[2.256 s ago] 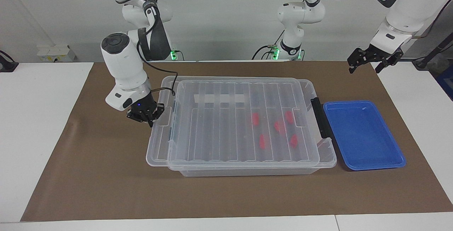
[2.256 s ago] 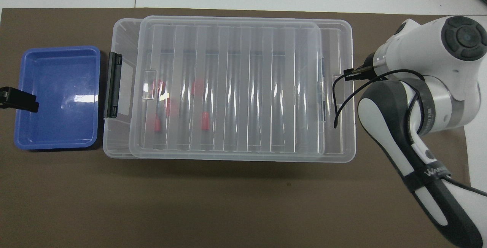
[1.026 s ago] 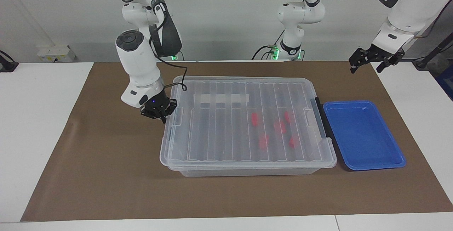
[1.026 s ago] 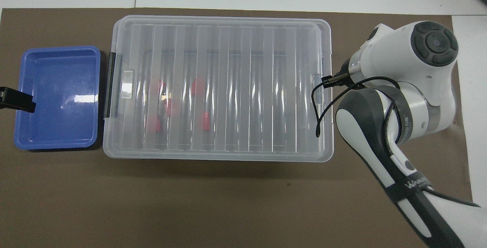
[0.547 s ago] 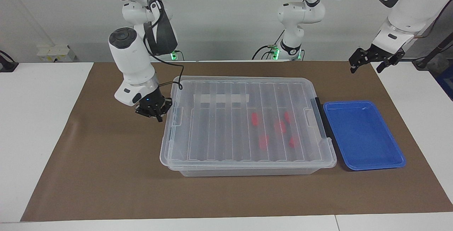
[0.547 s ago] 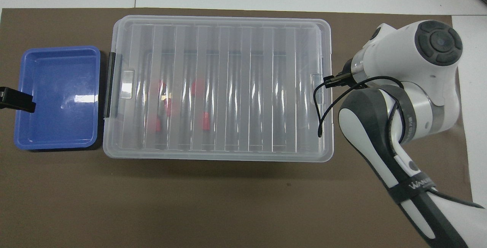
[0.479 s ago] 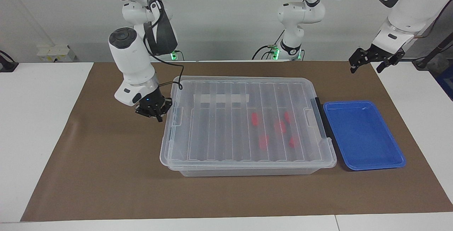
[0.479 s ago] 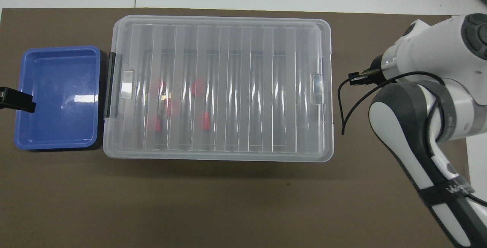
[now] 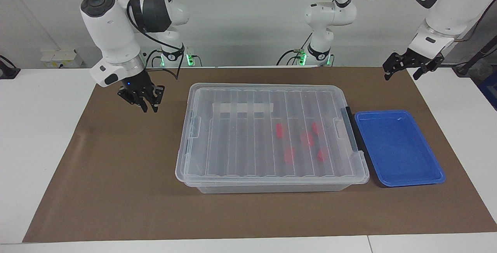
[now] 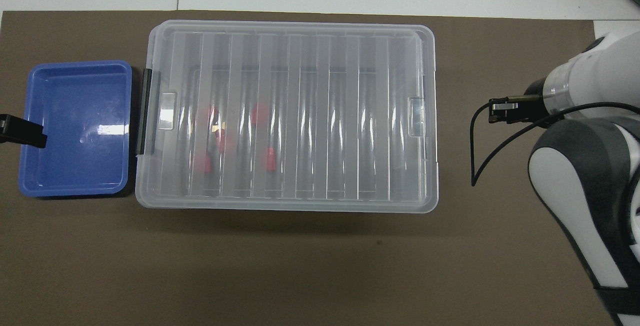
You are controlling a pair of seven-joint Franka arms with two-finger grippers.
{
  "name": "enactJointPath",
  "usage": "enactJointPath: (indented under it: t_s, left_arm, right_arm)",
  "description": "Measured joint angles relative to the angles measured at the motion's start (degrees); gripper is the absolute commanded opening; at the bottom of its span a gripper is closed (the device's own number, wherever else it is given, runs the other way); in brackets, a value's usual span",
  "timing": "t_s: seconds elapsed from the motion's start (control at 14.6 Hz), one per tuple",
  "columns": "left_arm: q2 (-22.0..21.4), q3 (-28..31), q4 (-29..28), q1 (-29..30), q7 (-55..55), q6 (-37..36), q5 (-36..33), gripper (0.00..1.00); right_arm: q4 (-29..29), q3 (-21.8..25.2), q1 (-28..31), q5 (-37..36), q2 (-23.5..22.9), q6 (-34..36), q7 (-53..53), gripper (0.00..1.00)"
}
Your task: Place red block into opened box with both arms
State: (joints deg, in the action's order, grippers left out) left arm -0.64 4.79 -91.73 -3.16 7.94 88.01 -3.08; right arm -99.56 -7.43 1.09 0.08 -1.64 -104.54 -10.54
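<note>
The box (image 9: pixel 271 136) (image 10: pixel 287 116), a clear bin, lies in the middle of the brown mat with its ribbed lid seated flat over it. Several red blocks (image 9: pixel 288 155) (image 10: pixel 270 160) show through the lid, in the half toward the left arm's end. My right gripper (image 9: pixel 149 108) hangs open and empty above the mat, off the box's end on the right arm's side. My left gripper (image 9: pixel 402 75) waits open and raised above the mat's corner, close to its base. One of its black fingers (image 10: pixel 25 134) shows at the overhead view's edge.
A shallow blue tray (image 9: pixel 435 175) (image 10: pixel 30 186) lies against the box's black end handle (image 9: pixel 351 132) at the left arm's end. The brown mat (image 9: pixel 116 175) covers the white table. The right arm's cable (image 10: pixel 482 141) loops above the mat.
The lid, earlier shifted toward the right arm's end, now sits square on the box. My right gripper left the lid's end, rose and drew back from the box, and its fingers parted. The left arm stayed still.
</note>
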Motion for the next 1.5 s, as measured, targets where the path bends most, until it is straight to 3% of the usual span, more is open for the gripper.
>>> enactJointPath:
  t_s: [0.68,1.5]
  left_arm:
    - [0.00,0.00,0.00,0.00,0.00,0.00,0.00,1.00]
    - [0.00,0.00,0.00,0.00,0.00,0.00,0.00,1.00]
  right_arm:
    - [8.85,0.43,1.66,-0.03,0.43,12.49,-0.89,0.99]
    - [7.06,0.40,1.80,-1.54,2.49,14.20,-0.85,0.99]
